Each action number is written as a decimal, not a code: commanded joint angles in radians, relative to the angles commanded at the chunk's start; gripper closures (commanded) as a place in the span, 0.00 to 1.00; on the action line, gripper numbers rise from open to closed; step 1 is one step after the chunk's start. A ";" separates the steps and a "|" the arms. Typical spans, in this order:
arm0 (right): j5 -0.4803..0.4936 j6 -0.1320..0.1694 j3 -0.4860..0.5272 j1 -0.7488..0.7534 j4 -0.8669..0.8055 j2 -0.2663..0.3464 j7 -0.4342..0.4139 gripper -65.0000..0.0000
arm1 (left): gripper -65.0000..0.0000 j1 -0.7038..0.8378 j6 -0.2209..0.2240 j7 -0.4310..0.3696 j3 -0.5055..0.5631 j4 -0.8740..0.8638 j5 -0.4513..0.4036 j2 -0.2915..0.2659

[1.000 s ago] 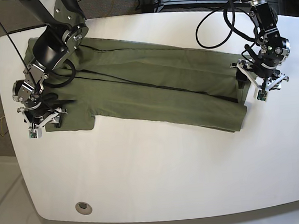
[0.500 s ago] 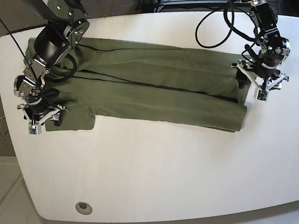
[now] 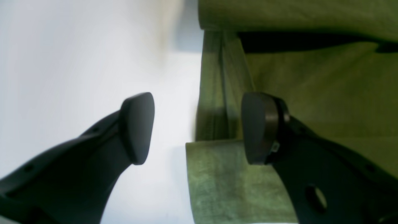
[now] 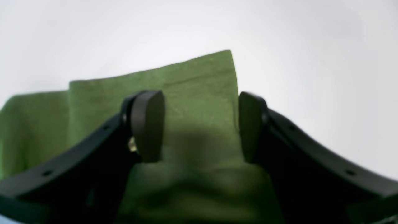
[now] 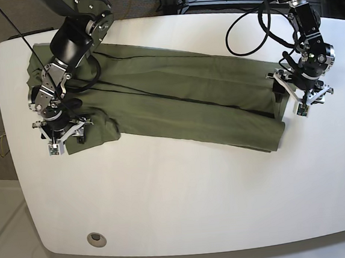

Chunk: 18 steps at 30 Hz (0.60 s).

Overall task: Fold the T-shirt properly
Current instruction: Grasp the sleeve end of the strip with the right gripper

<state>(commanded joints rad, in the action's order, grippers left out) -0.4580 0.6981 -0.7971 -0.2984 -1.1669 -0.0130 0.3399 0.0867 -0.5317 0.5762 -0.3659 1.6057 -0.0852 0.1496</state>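
- Olive-green cotton, the T-shirt (image 5: 176,101) lies in a long narrow band across the far half of the white surface (image 5: 184,194), its long axis running from the far left corner toward the right edge.
- The right gripper (image 4: 199,124) (jaws spread, released) straddles the sleeve end at the left edge.
- The left gripper (image 3: 197,127), also released, sits at the hem, one finger over cloth and one over bare surface.
- Each arm is nearest its own end, so the next move probably lifts both ends together.
- Cables and dark equipment stand beyond the far edge.
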 joint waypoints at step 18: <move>-0.003 0.000 0.054 0.005 -0.043 -0.002 0.000 1.00 | 0.40 0.000 0.000 0.000 0.000 0.000 0.000 0.000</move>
<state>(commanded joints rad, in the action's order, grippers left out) -0.4611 0.6981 -0.7434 -0.2938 -1.2098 -0.0146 0.3399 0.0867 -0.5317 0.5762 -0.3659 1.6057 -0.0852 0.1496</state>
